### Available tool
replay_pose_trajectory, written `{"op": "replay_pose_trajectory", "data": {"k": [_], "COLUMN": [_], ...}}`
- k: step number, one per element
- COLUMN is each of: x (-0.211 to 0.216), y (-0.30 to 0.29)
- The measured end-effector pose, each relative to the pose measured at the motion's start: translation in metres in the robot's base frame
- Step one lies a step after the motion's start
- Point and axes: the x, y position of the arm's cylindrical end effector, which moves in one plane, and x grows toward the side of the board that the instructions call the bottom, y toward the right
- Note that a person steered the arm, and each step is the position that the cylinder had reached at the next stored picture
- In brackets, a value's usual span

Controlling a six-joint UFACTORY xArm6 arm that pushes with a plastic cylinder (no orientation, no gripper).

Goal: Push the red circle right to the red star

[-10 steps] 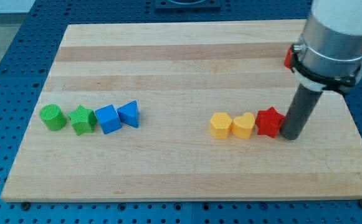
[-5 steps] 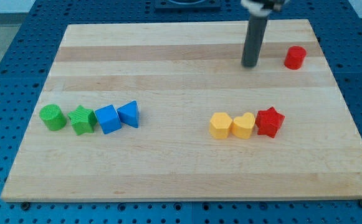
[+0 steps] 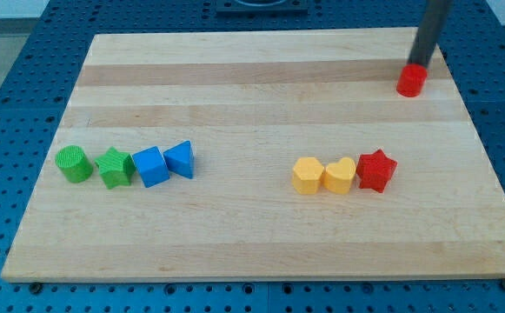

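The red circle [image 3: 411, 81] lies near the board's top right corner. My tip [image 3: 421, 65] stands just above it in the view, touching or almost touching its top edge. The red star [image 3: 375, 169] lies lower down, right of the board's middle, at the right end of a row with two yellow blocks. The red circle is well above the star and slightly to its right.
A yellow hexagon [image 3: 306, 175] and a yellow heart [image 3: 339, 175] lie to the star's left. At the left lie a green cylinder [image 3: 74, 163], a green star [image 3: 115, 167], a blue cube [image 3: 150, 166] and a blue triangle [image 3: 181, 159]. The board's right edge [image 3: 487, 156] is close by.
My tip went from beside the red star up to the board's top middle, then right to the top edge of the red circle. The circle has hardly moved.
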Motion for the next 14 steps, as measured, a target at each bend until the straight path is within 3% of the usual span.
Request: {"op": "replay_pose_trajectory", "data": {"k": [3,4,5,6,8,10,11,12,13,14], "x": [0.099,0.032,0.001,0.023,0.03,0.12,0.132,0.107,0.114,0.166], "y": [0.008,0.011,-0.013,-0.05,-0.05,-0.023,-0.021,-0.02,0.033,0.04]}}
